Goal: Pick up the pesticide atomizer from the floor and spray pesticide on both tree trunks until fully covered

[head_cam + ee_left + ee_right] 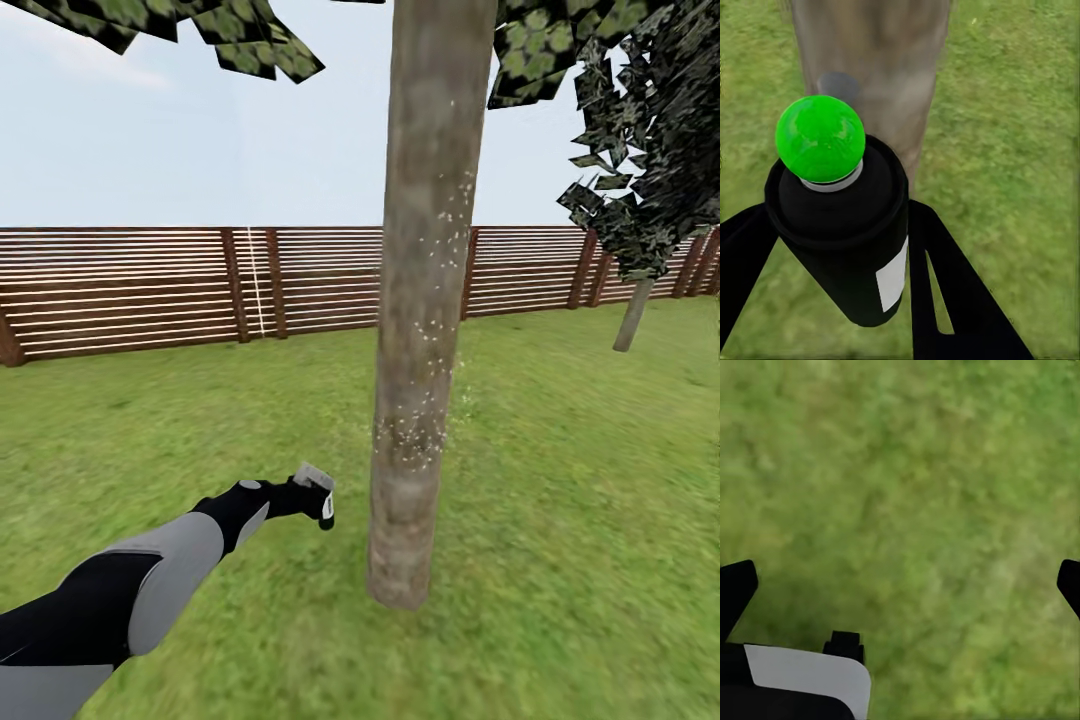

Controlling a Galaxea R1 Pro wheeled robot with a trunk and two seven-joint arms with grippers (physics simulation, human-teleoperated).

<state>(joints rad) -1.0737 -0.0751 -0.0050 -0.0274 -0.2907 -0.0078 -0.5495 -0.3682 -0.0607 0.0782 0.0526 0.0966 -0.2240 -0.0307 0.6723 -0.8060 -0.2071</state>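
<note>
While right fingers [900,585] spread, outstretched left fingers [832,247] pinch the atomizer [844,232] near trunk [420,330].

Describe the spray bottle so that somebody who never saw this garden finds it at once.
Start at the thick grey-brown tree trunk standing on the lawn in front of the slatted wooden fence. Beside its lower part, the left gripper holds the pesticide atomizer between its black fingers. It is a small black bottle with a white label and a bright green round top.
</note>
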